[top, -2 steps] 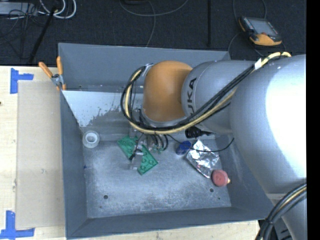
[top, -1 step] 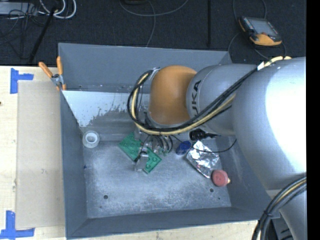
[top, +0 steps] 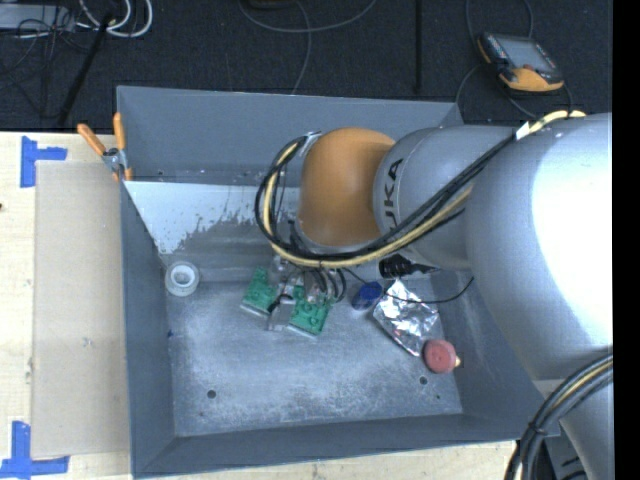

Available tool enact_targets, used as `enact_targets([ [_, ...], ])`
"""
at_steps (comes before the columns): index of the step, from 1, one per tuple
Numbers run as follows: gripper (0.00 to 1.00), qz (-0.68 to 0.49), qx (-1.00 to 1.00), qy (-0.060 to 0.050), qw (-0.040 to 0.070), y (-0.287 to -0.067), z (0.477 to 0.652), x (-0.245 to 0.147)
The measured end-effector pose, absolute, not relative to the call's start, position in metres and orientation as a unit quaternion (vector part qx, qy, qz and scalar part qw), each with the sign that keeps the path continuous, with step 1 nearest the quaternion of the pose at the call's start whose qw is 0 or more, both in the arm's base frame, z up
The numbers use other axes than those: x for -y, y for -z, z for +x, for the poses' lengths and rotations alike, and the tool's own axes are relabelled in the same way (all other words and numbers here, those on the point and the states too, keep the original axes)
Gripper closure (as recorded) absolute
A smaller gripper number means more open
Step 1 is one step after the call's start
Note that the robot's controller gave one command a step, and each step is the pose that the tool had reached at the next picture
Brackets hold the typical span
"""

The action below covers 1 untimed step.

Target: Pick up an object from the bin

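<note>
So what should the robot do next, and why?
Probably take hold of the green flat thing right there, then lift. The gripper is down low, right on it, and the foil wad and blue piece lie off to one side, apart from it.

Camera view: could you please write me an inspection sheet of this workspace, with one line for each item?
Surface: grey bin, its floor scuffed with pale dust.
Job's things: green flat piece near the bin's middle, showing on both sides of the gripper.
Clutter: clear small ring at left; blue small thing, crumpled silver foil and red round piece at right.
Gripper: gripper low over the green flat piece; contact cannot be judged.
Cables: yellow and black cables loop round the orange wrist cover.
Surroundings: dark floor behind the bin, with loose cords and an orange-black device.
</note>
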State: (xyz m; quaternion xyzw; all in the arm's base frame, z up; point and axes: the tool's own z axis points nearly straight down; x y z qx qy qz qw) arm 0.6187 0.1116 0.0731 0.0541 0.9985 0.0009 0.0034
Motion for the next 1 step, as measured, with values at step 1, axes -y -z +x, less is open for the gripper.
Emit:
enact_targets([
  [1, 1.0, 0.053, -0.999, -0.001, 0.004, -0.2241, 0.6003, -0.1184],
])
